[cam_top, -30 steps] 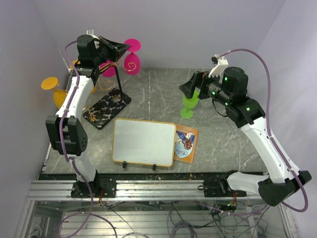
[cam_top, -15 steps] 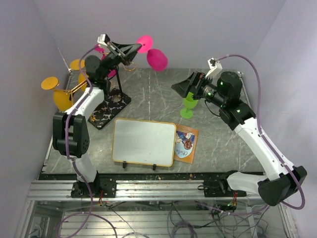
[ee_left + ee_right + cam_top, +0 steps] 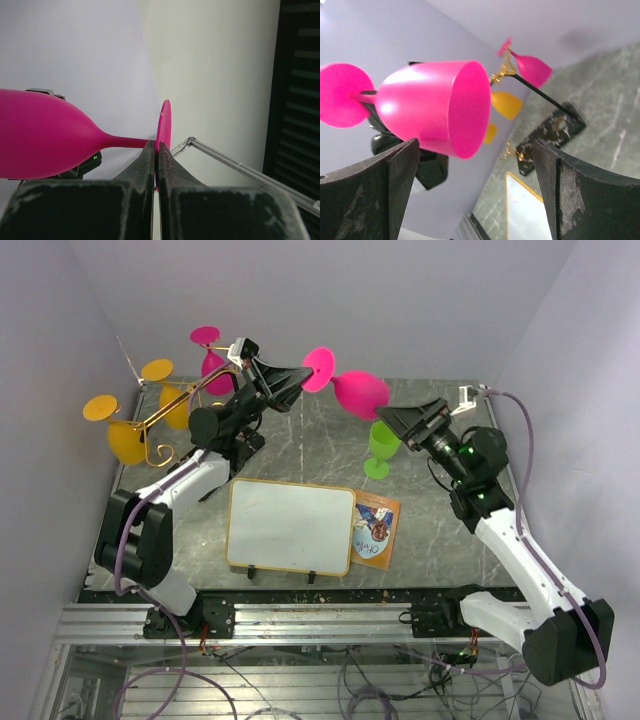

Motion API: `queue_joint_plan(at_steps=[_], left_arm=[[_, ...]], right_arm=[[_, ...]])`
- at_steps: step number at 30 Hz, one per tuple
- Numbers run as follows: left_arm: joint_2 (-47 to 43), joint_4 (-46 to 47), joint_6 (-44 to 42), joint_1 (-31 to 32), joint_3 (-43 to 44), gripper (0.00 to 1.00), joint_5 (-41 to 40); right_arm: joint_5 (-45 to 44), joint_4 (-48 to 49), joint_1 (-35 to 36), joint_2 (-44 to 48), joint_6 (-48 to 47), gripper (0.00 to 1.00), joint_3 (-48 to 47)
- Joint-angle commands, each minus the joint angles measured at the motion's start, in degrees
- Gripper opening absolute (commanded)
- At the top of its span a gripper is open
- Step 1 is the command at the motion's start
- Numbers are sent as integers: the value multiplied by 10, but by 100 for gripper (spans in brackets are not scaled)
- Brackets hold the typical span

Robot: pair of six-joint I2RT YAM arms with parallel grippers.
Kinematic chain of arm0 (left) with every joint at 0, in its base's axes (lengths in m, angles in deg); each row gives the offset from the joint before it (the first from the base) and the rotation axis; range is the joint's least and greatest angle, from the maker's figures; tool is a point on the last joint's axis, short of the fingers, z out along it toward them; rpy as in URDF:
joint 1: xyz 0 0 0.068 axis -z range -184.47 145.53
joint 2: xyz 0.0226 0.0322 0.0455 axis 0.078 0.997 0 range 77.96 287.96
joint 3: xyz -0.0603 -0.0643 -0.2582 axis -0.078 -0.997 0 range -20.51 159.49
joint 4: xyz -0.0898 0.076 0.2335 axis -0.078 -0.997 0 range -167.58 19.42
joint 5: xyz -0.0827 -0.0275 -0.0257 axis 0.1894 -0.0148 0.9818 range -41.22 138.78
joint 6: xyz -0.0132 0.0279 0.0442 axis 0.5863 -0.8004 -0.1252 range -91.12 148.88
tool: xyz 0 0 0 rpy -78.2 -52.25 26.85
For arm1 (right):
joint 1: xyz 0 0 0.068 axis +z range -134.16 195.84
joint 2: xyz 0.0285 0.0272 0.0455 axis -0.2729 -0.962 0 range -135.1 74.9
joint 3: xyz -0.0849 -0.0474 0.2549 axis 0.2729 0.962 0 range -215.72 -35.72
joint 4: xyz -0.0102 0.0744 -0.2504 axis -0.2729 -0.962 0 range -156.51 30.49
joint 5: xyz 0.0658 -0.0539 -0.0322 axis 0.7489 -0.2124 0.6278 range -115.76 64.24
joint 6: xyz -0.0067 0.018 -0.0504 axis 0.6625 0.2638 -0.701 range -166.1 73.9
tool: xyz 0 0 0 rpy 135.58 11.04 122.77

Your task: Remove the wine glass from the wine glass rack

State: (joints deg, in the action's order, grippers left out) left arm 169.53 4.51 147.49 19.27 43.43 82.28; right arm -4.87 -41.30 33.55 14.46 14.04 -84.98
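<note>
A: Where's the pink wine glass point(image 3: 360, 393)?

B: Off the wine glass rack point(image 3: 168, 412), well apart from it. It is in the air, lying sideways over the counter point(image 3: 440, 530), between the two arms.

A: Who has it?

B: The left hand point(image 3: 306, 376). The left wrist view shows its fingers pressed together on the round foot, edge-on, and the stem runs left to the bowl point(image 3: 45, 135).

A: And the right hand point(image 3: 393, 418)?

B: Spread wide, holding nothing. In its wrist view the two dark fingers point(image 3: 385, 195) sit at the frame edges. The bowl's open mouth point(image 3: 467, 107) faces that camera, up between them. From above, the bowl rim is just beside the fingertips. No contact shows, and I can't tell whether the rim is inside the gap.

A: And the rack itself?

B: It stands at the far left of the counter. The left arm mostly hides its marble-look base from above, but the base shows in the right wrist view point(image 3: 552, 131). A second pink glass point(image 3: 210, 362) and orange glasses point(image 3: 125, 438) hang upside down from the gold arms.

A: Anything else?

B: A green wine glass point(image 3: 380, 447) stands upright on the counter under the right hand. A whiteboard point(image 3: 290, 525) lies flat near the front, and a printed card point(image 3: 376, 530) is just beside its right edge.
</note>
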Motion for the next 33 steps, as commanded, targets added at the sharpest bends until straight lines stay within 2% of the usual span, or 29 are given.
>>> queue_joint_plan(at_steps=[1, 6, 10, 12, 14, 16, 21, 24, 25, 27, 29, 31, 33], left_arm=[[-23, 79, 20, 24, -17, 7, -24], [0, 127, 53, 45, -2, 7, -41], [2, 127, 47, 56, 3, 7, -42], [2, 133, 50, 58, -1, 7, -46], [3, 136, 52, 59, -3, 7, -48], [2, 132, 48, 61, -1, 8, -45], [-10, 99, 20, 64, 5, 22, -34], [-21, 73, -5, 65, 6, 36, -26], [-26, 62, -16, 65, 3, 43, -23], [-40, 29, -42, 65, -9, 56, -18], [-53, 7, -62, 65, -26, 67, -19], [-69, -23, -87, 64, -43, 73, -17], [-87, -72, -116, 65, -55, 76, -13]], right_arm=[[25, 219, -14, 47, 52, 94, 51], [74, 370, -15, 42, 116, 88, 70], [95, 490, -15, 27, 184, 70, 77], [94, 532, -15, 25, 204, 65, 82], [95, 552, -15, 24, 214, 59, 81], [96, 555, -15, 23, 217, 46, 77], [97, 583, -15, 16, 234, 24, 68], [97, 582, -14, 18, 233, 5, 59], [95, 570, -15, 22, 226, 0, 55], [80, 517, -15, 40, 203, 0, 50], [44, 399, -15, 77, 155, 0, 42], [-31, 237, -15, 121, 90, 0, 20], [-151, 18, -15, 156, 50, 0, -25]])
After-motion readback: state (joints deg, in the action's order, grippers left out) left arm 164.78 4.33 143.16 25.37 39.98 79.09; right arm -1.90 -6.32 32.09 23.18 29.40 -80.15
